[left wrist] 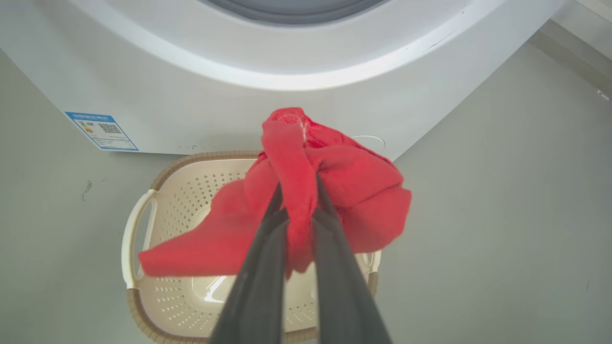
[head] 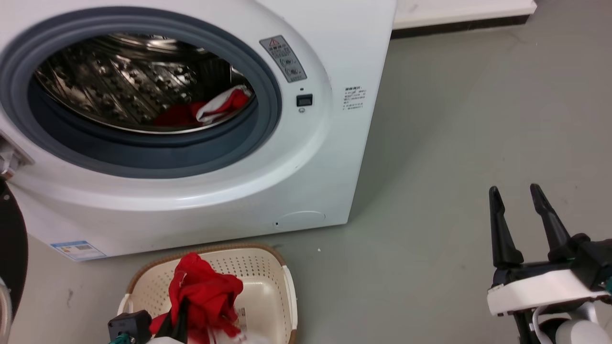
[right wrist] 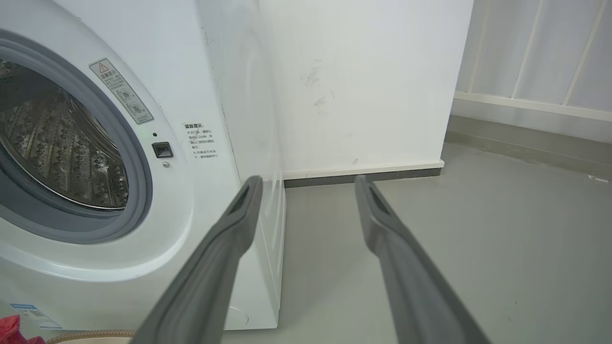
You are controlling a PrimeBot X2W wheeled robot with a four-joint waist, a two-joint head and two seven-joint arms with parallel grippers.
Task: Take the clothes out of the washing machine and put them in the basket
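Note:
The white washing machine stands with its steel drum exposed; red clothes with a white trim band lie at the drum's lower right. Below it on the floor sits the cream basket with a brown rim. My left gripper is shut on a bright red garment that hangs bunched over the basket; in the head view this garment drapes above the basket's middle. My right gripper stands open over the bare floor at the right, and its fingers point past the machine's right corner.
The grey floor stretches to the right of the machine. A white wall with a dark skirting stands behind. The black-framed door edge shows at the far left. A blue label sits low on the machine's front.

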